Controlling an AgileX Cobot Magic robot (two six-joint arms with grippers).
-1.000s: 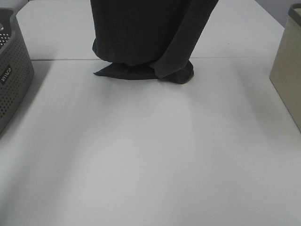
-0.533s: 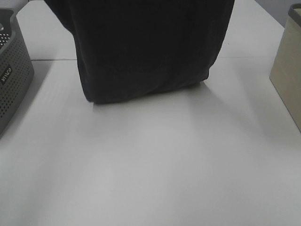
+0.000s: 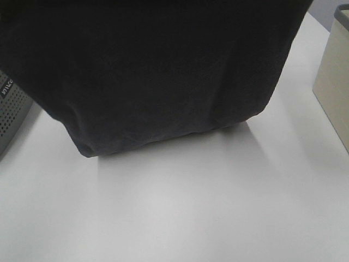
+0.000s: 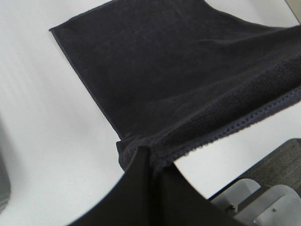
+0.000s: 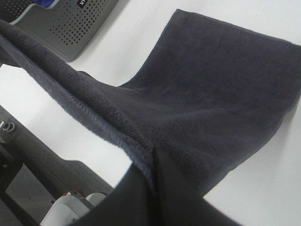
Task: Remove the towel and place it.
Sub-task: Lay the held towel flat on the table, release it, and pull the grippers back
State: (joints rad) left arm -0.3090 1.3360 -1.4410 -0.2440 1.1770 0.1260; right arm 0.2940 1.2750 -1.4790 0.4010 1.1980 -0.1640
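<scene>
The dark charcoal towel [image 3: 158, 71] hangs in a wide sheet across the top of the high view, and its lower fold rests on the white table [image 3: 191, 207]. Both grippers are out of frame in that view. In the left wrist view my left gripper [image 4: 151, 165] is shut on the towel's hemmed edge, and the rest of the towel [image 4: 178, 70] slopes down flat onto the table. In the right wrist view my right gripper [image 5: 155, 172] is shut on the other end of the same hem, and the towel [image 5: 221, 80] drapes down to the table.
The grey perforated basket [image 3: 11, 109] stands at the table's left edge, partly behind the towel; it also shows in the right wrist view [image 5: 70, 23]. A beige bin [image 3: 332, 71] stands at the right edge. Bare white table lies in front of the towel.
The towel has come forward toward the camera and spread much wider. Its bunched bottom has opened into a long fold that now lies nearer the table's front, covering part of the basket.
</scene>
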